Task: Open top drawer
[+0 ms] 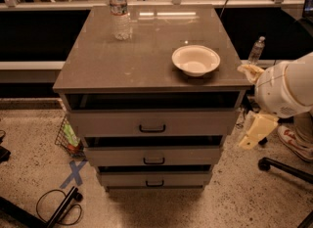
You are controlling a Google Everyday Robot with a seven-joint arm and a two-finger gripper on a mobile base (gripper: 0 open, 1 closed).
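Observation:
The grey cabinet [146,60] stands in the middle, with three grey drawers stacked in its front. The top drawer [107,123] is the widest and tallest, with a small black pull handle [152,128] at its centre. A dark gap shows between its front and the cabinet top. The two narrower drawers [154,154] sit below it, each with a like handle. My white arm [286,90] comes in from the right edge. The cream-coloured gripper [255,131] hangs just right of the cabinet, level with the top drawer and apart from its handle.
A water bottle [120,11] and a white bowl [195,59] stand on the cabinet top. A second bottle [256,50] stands behind at the right. A wire basket [68,136] and cables [58,207] are on the floor at the left, and a chair base [286,166] at the right.

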